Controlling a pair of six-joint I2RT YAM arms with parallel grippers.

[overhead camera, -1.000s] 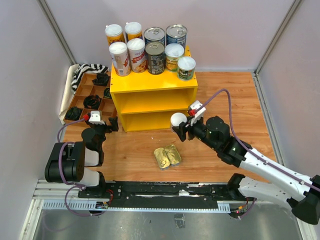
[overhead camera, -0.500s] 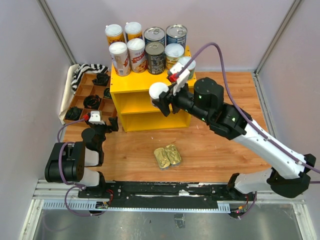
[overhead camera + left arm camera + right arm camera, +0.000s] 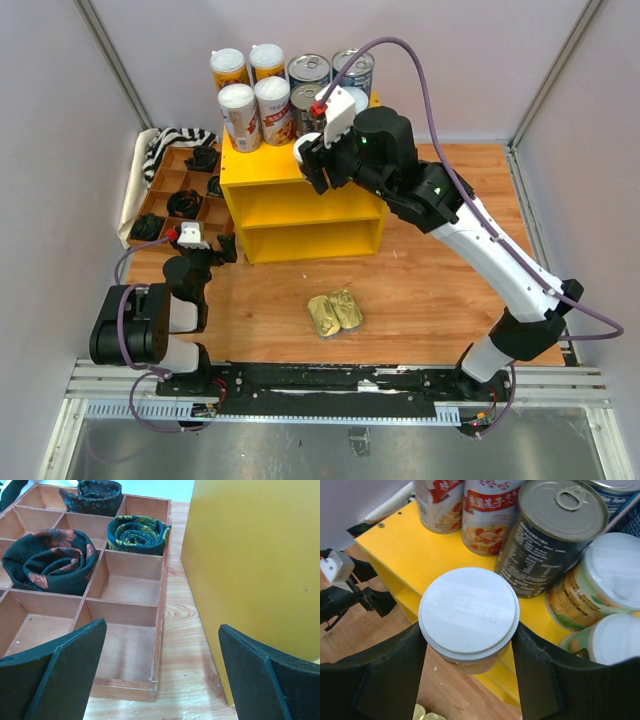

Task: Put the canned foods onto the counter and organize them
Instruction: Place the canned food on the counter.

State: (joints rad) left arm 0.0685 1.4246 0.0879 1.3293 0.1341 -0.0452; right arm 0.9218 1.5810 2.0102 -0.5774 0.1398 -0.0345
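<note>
My right gripper (image 3: pixel 312 160) is shut on a short white-lidded can (image 3: pixel 468 612), held upright just over the front edge of the yellow counter (image 3: pixel 262 165). The can (image 3: pixel 308 148) hangs in front of a dark silver-topped can (image 3: pixel 555 535). Several more cans crowd the counter top, with tall white-lidded ones (image 3: pixel 255 105) at the left. Two flat gold-topped tins (image 3: pixel 335 312) lie on the wooden floor below. My left gripper (image 3: pixel 212 250) is low beside the counter's left side, open and empty (image 3: pixel 162 665).
A brown divided wooden tray (image 3: pixel 160 605) with rolled dark fabrics (image 3: pixel 50 560) sits left of the counter (image 3: pixel 250 555). A striped cloth (image 3: pixel 170 145) lies behind the tray. Grey walls close in the back and both sides.
The right arm has lifted the white-lidded can from in front of the lower shelf up and left to the counter top's front edge. The left arm has not moved.
</note>
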